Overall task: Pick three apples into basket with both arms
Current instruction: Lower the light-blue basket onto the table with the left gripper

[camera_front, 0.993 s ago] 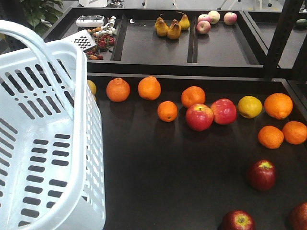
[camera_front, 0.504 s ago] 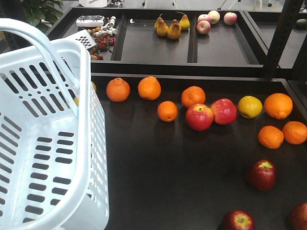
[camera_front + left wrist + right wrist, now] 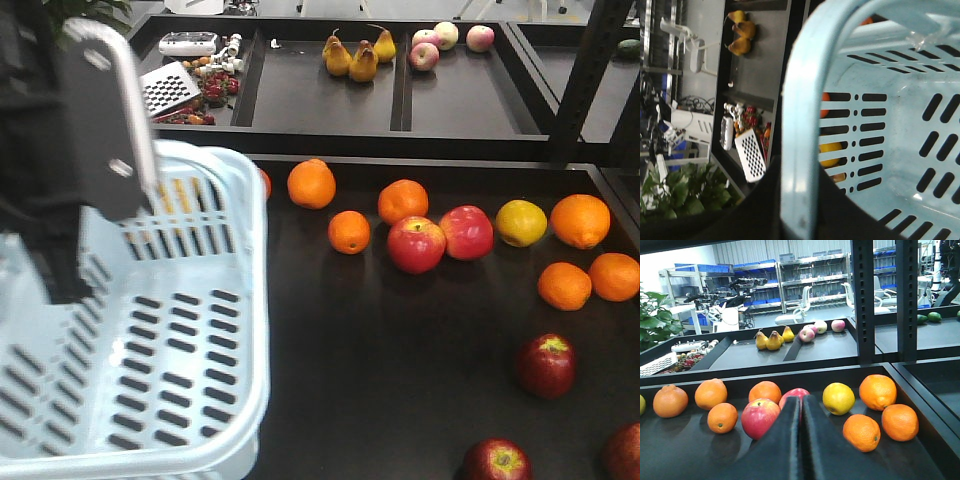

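Three apples [image 3: 546,365]: loose at desk's [image 3: 380,385] near right corner, none picked yet
Basket [image 3: 170,340]: empty, at left edge
Left claw [image 3: 797,216]: clamped on Basket handle
Right claw [image 3: 801,415]: closed, empty

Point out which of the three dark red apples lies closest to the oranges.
The dark red apple just below the pair of oranges at right, fully in view. The other two apples lie nearer the camera, cut by the frame's edge.

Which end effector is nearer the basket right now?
Left. The left end effector is on the basket, gripping its handle. The right end effector, closed, is off over the fruit tray, with no basket in its view.
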You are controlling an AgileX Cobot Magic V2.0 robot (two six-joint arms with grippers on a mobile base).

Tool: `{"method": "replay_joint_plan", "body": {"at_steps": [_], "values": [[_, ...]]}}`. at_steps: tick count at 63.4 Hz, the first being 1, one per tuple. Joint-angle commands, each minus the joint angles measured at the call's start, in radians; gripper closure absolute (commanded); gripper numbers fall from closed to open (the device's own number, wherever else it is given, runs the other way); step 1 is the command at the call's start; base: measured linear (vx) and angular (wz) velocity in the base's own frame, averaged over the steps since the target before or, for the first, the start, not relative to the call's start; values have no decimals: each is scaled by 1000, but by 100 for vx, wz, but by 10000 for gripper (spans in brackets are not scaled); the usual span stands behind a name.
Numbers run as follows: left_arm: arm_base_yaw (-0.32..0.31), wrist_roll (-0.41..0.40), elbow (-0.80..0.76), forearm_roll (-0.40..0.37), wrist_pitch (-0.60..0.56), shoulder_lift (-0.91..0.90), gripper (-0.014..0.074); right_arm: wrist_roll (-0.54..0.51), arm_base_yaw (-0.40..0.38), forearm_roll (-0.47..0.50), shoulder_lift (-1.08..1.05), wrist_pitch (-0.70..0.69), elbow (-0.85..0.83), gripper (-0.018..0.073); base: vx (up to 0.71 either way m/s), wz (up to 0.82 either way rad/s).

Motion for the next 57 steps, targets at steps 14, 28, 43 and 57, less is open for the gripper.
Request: {"method": "replay_joint_plan", "body": {"at_steps": [14, 28, 43, 57], "values": [[99, -15, 67, -45, -448, 185, 603, -1, 0, -10, -13, -77, 13, 568, 0, 0], [130, -7, 67, -51, -601, 319, 603, -1, 0, -10, -13, -77, 13, 568, 0, 0], [130, -7, 67, -41, -697, 432, 603, -1, 0, -10, -13, -77, 13, 568, 0, 0], [130, -17, 67, 0, -696, 501, 603, -1, 0, -10, -13, -76, 13, 568, 0, 0]]}}
